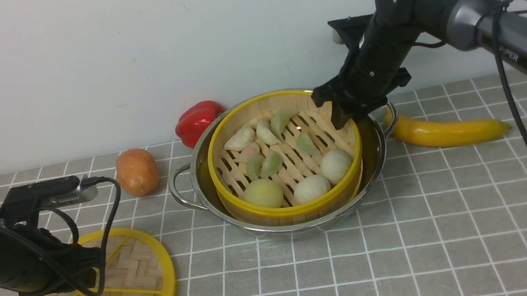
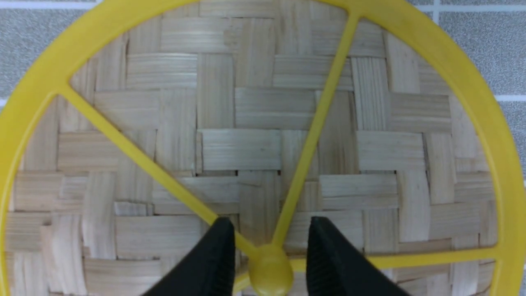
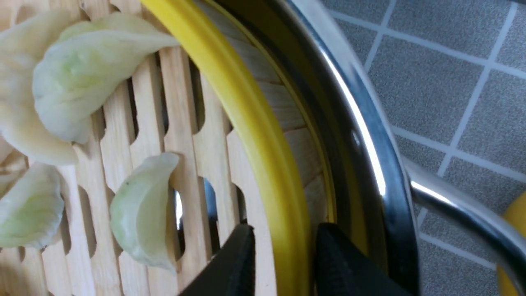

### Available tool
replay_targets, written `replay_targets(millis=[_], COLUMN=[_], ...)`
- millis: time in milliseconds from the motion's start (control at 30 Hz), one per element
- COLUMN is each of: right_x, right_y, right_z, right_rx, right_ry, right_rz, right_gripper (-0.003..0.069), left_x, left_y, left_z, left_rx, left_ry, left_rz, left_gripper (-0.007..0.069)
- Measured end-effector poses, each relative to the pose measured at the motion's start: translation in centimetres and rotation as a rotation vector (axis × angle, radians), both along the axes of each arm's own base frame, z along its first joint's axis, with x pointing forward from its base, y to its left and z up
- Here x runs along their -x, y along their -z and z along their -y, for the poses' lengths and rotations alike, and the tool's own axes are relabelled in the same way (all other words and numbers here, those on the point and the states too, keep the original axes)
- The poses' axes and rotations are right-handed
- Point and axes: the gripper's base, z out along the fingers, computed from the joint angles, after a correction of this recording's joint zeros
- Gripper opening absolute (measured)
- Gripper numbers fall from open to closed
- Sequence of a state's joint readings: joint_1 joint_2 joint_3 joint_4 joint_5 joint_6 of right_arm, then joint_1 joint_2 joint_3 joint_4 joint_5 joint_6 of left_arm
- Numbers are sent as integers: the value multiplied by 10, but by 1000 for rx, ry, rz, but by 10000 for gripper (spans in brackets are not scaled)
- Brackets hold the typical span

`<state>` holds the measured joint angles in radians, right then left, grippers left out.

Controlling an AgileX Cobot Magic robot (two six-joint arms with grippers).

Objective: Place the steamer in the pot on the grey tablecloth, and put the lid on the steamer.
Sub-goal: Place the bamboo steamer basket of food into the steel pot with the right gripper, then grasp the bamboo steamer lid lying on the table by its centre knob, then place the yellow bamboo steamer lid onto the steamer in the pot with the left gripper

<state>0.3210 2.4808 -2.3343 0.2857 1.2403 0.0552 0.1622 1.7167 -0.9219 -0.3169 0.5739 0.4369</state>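
The steamer (image 1: 297, 200) sits in the pot (image 1: 255, 230) on the grey tablecloth (image 1: 365, 268), its rim between the right gripper's (image 1: 345, 117) parted jaws; nearer the robot's left, the left gripper (image 2: 269, 234) hangs with jaws apart over the lid's hub (image 2: 271, 269), the lid (image 1: 168, 282) lying flat on the cloth
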Motion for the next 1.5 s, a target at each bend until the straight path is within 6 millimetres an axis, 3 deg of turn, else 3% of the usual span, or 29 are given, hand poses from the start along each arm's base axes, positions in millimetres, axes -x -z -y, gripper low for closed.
replay_targets(millis=[167,433,600,633,667,700,800,833,867,900,933,1067,1133,1167,1300,1400,1433,1500], right_x=[0,2,8,12,13,17,26,34,36,45,48,74,94,96,137,170,170,201], right_y=[-1,-16,-55,-73,-76,-95,-124,-145,-150,-168,-173,-201,-209,-209,-200,-191,-191,-192], right_z=[0,0,5,8,8,13,19,25,26,31,33,43,49,50,64,75,75,85], right_rx=[-7,-25,-22,-8,-9,7,32,48,51,60,62,68,77,77,116,141,141,146], right_ry=[3,22,22,24,24,26,31,37,38,46,47,53,45,45,23,5,4,1], right_rz=[1,24,103,145,150,197,267,317,329,368,378,411,397,395,313,260,261,251], right_gripper=[300,424,461,466,466,468,470,470,470,471,471,471,471,471,471,458,456,430], left_x=[0,-2,-4,-5,-5,-8,-13,-18,-19,-27,-28,-47,-61,-63,-77,-85,-86,-92], left_y=[1,7,5,3,3,0,-8,-19,-21,-38,-41,-88,-119,-124,-154,-151,-151,-137], left_z=[0,0,-1,-1,-1,-1,-3,-6,-6,-9,-9,-3,21,23,86,130,132,162], left_rx=[-4,1,2,2,0,-1,-11,-30,-28,-52,-55,-98,-121,-124,-154,-162,-163,-159], left_ry=[6,8,13,23,26,36,51,61,60,73,75,116,183,189,347,450,456,522], left_rz=[-7,-30,-34,-41,-44,-65,-114,-140,-141,-142,-141,-63,35,50,211,273,278,284], left_gripper=[235,123,124,124,124,124,124,124,124,124,124,124,124,124,124,124,124,124])
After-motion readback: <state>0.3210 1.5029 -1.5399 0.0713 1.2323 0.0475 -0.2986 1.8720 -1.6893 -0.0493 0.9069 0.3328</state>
